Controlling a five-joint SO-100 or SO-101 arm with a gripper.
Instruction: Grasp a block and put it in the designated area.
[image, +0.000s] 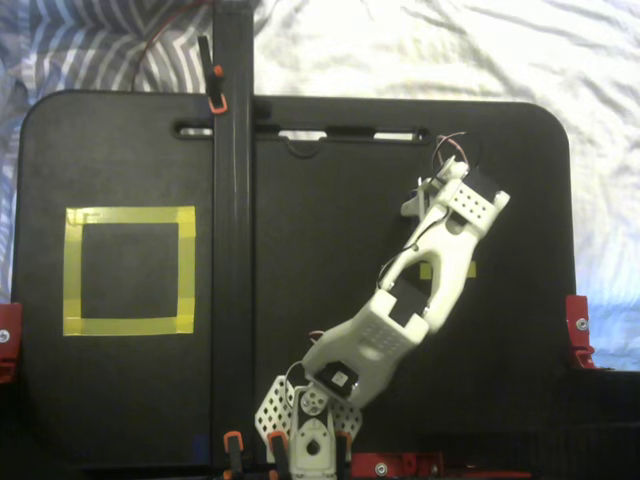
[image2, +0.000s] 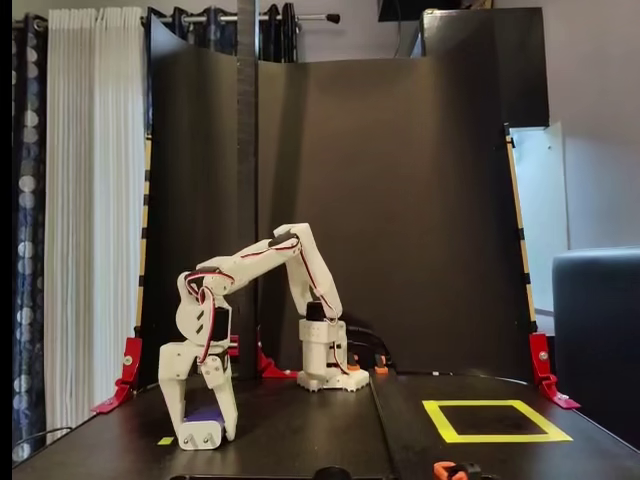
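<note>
While on board, block (image2: 205, 414) between gripper (image2: 200, 434) fingers.

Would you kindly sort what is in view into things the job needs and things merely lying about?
Job:
- block, between the end effector fingers
- yellow tape square
- arm

Lying about:
- red clamps
- small yellow marker
- curtain
- bedsheet

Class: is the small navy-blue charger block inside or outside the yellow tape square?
Outside: the block sits between the white gripper fingers, far from the square.

Black backdrop panels (image2: 400, 200), pale curtain (image2: 95, 200)
</note>
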